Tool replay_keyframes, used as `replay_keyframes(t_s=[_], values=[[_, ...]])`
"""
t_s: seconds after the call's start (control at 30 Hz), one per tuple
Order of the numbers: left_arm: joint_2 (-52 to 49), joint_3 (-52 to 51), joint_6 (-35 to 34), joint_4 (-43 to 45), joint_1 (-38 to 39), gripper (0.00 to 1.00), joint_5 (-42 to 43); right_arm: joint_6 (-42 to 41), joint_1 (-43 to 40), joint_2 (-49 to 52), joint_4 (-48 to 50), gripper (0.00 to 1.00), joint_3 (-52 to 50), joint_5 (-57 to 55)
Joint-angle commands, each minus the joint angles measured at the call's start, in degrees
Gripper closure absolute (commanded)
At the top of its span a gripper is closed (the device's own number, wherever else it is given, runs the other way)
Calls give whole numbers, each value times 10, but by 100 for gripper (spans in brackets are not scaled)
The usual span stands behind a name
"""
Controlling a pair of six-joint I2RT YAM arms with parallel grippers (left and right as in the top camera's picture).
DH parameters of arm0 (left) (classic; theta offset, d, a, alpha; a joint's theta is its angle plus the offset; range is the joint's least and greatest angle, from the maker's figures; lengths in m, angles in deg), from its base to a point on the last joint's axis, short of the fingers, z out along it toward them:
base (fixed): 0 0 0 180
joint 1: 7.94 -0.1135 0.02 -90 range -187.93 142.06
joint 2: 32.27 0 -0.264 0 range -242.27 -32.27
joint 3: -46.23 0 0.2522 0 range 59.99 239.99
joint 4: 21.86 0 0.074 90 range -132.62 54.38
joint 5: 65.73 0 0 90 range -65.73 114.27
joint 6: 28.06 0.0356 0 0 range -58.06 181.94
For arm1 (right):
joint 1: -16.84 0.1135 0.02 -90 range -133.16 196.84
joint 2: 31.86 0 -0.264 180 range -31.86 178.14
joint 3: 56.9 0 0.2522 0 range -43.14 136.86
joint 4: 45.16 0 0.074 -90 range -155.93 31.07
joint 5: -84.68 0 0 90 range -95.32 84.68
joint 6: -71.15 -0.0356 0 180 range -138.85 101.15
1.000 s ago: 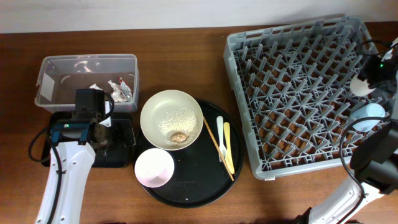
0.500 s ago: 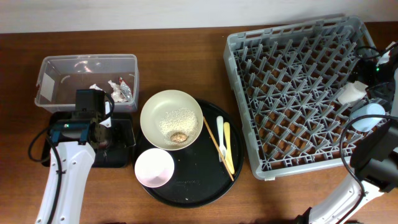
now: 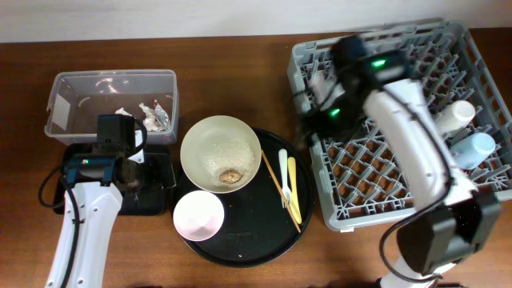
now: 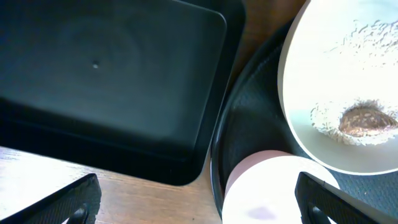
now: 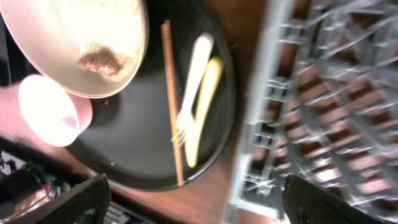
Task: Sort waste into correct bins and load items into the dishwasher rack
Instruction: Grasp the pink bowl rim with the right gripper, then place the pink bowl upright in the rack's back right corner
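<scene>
Round tray (image 3: pixel 254 230) bare at lower right; cream bowl (image 3: pixel 200 136), pink cup (image 3: pixel 198 215) (close together) crowd its left.

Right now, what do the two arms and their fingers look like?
Both arms are white shells with black joints. The left arm carries a small teal marking and a black cable looping beside it. The right arm, blurred, shows green lights. The left fingers and right fingers are plain black.

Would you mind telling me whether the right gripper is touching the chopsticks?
Apart. Overhead shows the right gripper over the rack's edge, chopsticks lying clear on the round tray.
</scene>
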Motion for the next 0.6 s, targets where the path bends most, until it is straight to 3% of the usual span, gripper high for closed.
replay_keyframes(t_s=[0.0,0.17,0.3,0.37,0.57], values=[[-1,-1,-7,10,-3,1,-29,-95,103,0,60,12,-84,36],[-1,-1,-7,19,-64,1,-26,-204,251,0,217,13,-195,37],[-1,-1,-7,15,-79,1,-8,-287,334,2,320,26,-254,15],[-1,-1,-7,15,-79,1,-6,-316,355,2,378,38,-274,15],[-1,-1,-7,12,-79,1,-6,-339,359,57,422,43,-274,11]])
